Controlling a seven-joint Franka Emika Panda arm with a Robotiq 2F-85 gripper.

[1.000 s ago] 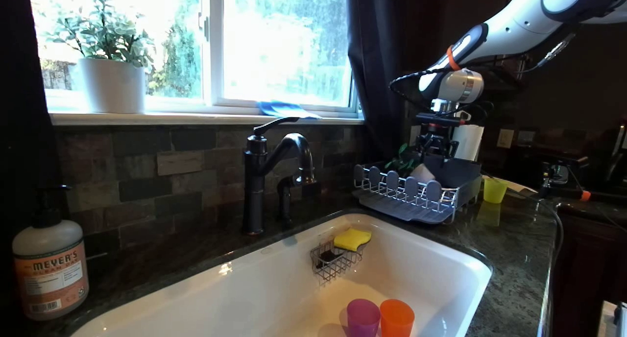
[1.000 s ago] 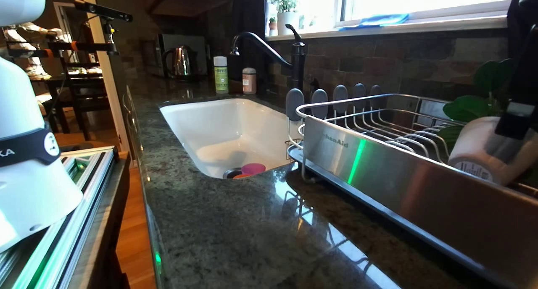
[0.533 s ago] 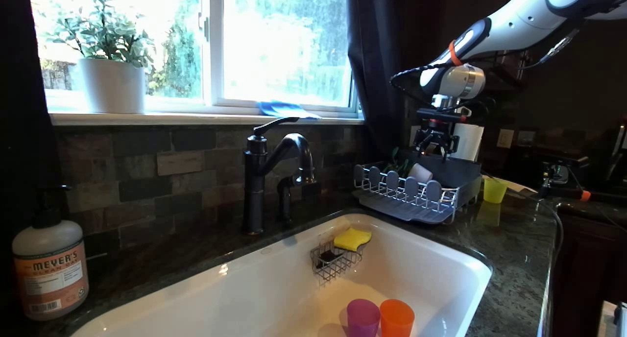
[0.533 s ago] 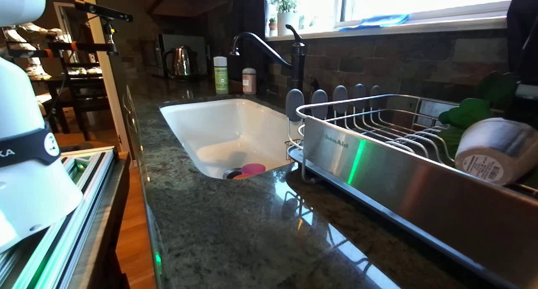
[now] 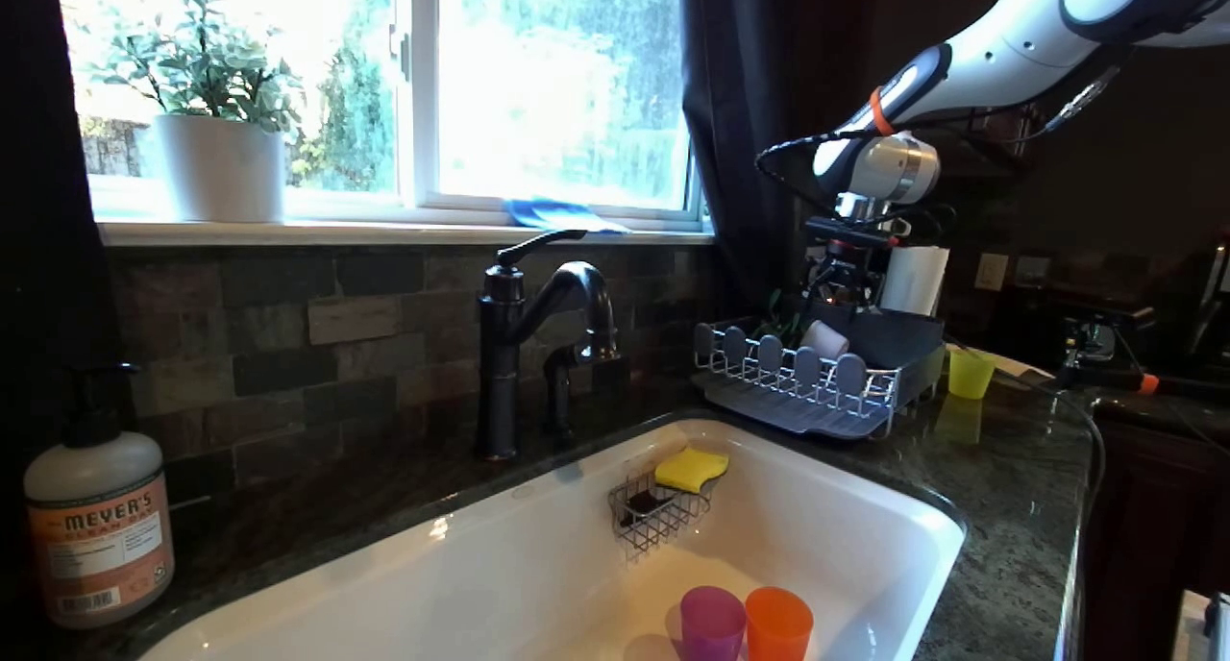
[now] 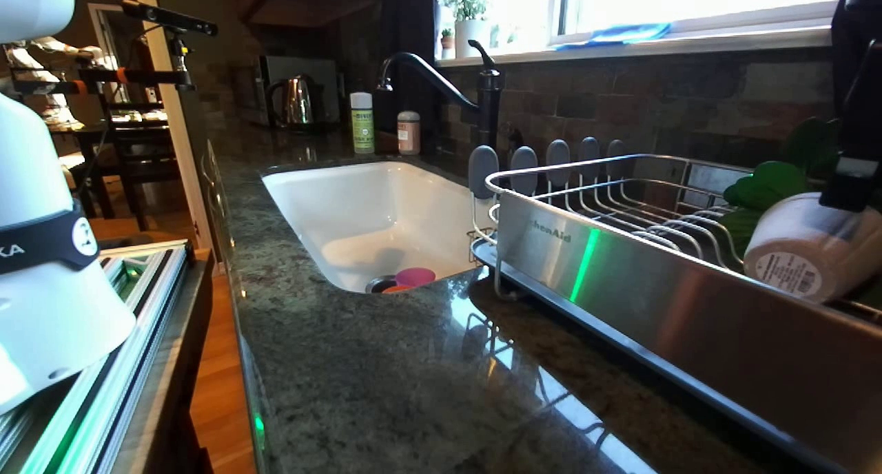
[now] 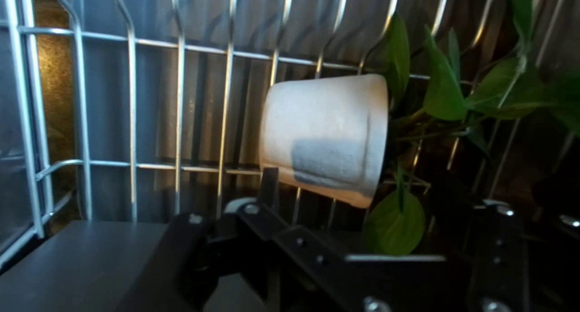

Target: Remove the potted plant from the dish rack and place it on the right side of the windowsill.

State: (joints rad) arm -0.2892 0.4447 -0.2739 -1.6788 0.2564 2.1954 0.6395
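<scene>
- In an exterior view, we see the green-leaved potted plant with pale tapered pot, lying tilted inside the silver wire dish rack near three o'clock, below the black end effector; the narrow white windowsill runs from nine past twelve.
- In an exterior view, a fingertip overlaps the pot at three o'clock, contact unclear.
- In the wrist view, we see the end effector released, fingers spread wide, the pot near centre.

The wrist view looks closely down into the dish rack both exterior views share.
</scene>
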